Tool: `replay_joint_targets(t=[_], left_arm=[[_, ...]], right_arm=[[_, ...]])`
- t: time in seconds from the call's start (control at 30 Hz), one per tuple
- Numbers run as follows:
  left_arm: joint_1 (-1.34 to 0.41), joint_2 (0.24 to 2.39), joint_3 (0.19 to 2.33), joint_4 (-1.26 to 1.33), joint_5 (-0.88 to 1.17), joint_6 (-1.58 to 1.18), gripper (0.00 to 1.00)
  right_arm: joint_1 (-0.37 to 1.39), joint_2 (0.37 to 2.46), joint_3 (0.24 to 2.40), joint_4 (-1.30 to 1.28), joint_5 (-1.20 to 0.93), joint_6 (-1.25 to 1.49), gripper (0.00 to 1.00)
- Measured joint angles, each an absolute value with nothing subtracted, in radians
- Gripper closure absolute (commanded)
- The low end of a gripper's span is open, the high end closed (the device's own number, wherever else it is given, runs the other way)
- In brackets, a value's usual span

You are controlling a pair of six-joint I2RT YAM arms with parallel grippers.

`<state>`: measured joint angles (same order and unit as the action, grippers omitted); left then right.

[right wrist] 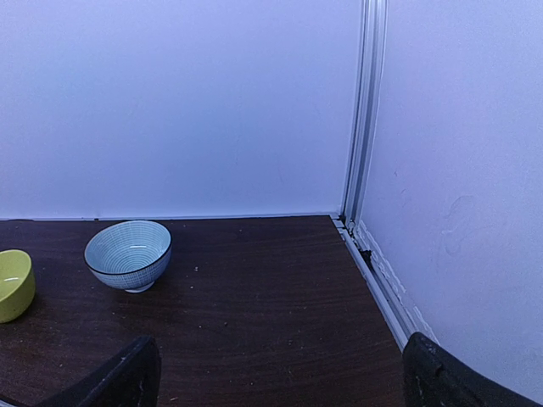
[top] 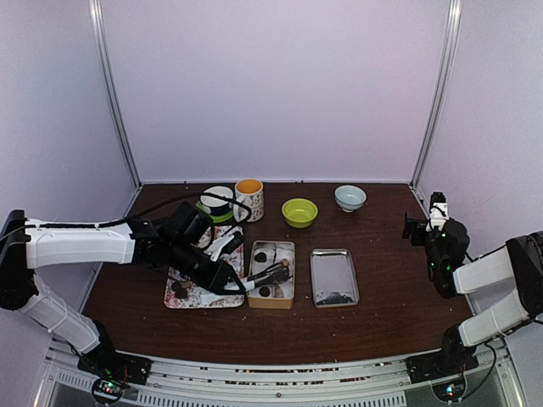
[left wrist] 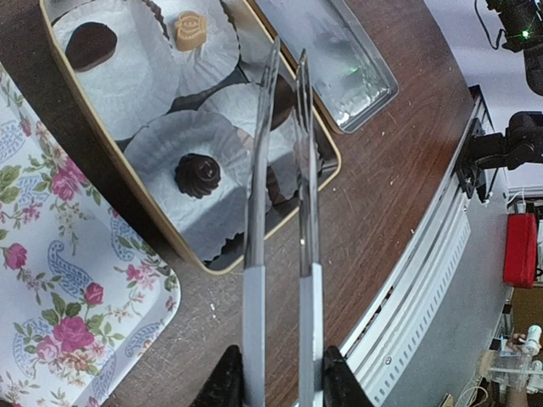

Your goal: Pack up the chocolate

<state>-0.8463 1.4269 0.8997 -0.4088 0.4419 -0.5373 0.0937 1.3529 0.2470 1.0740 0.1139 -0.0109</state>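
So the left end effector is pinching the silver tongs, tips over the tin mid-desk. The chocolate sits in white paper cups inside that tin. Over at the far right, the right end effector is spread wide, holding nothing.

Left arm stretches low toward centre, jaws pinched narrow; right arm sits folded back, jaws wide.

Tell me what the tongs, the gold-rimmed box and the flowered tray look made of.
The tongs: metal, likely stainless steel, going by the brushed silver blades with bright glints.
The box: thin tin-like metal, with a tan-gold rim and a dark, reflective inner wall.
The flowered tray: unclear, perhaps printed melamine or enamelled metal. It has a smooth, glossy surface and a rounded edge.
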Motion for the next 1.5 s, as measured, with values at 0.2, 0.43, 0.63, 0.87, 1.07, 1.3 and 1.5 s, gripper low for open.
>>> replay_joint_targets(t=[0.2, 0.43, 0.63, 0.87, 1.07, 1.3, 1.5], left_arm=[[-0.846, 1.433, 0.885, -0.390, 0.445, -0.549, 0.79], [-0.847, 1.435, 0.874, -0.389, 0.450, -0.556, 0.76], [-0.855, 1.435, 0.872, -0.389, 0.450, -0.559, 0.73], [-0.858, 1.434, 0.861, -0.381, 0.448, -0.564, 0.67], [-0.858, 1.433, 0.850, -0.380, 0.447, -0.564, 0.64], [-0.858, 1.414, 0.850, -0.377, 0.427, -0.564, 0.64], [-0.858, 1.364, 0.845, -0.376, 0.396, -0.564, 0.65]], right_arm=[[0.094, 1.353, 0.247, 1.074, 0.114, -0.010, 0.00], [0.094, 1.353, 0.247, 1.074, 0.114, -0.010, 0.00], [0.094, 1.353, 0.247, 1.074, 0.114, -0.010, 0.00], [0.094, 1.352, 0.247, 1.073, 0.112, -0.014, 0.00], [0.094, 1.299, 0.249, 1.012, 0.107, -0.019, 0.00], [0.094, 1.212, 0.277, 0.890, 0.104, -0.017, 0.00], [0.113, 1.165, 0.326, 0.761, 0.090, -0.016, 0.00]])
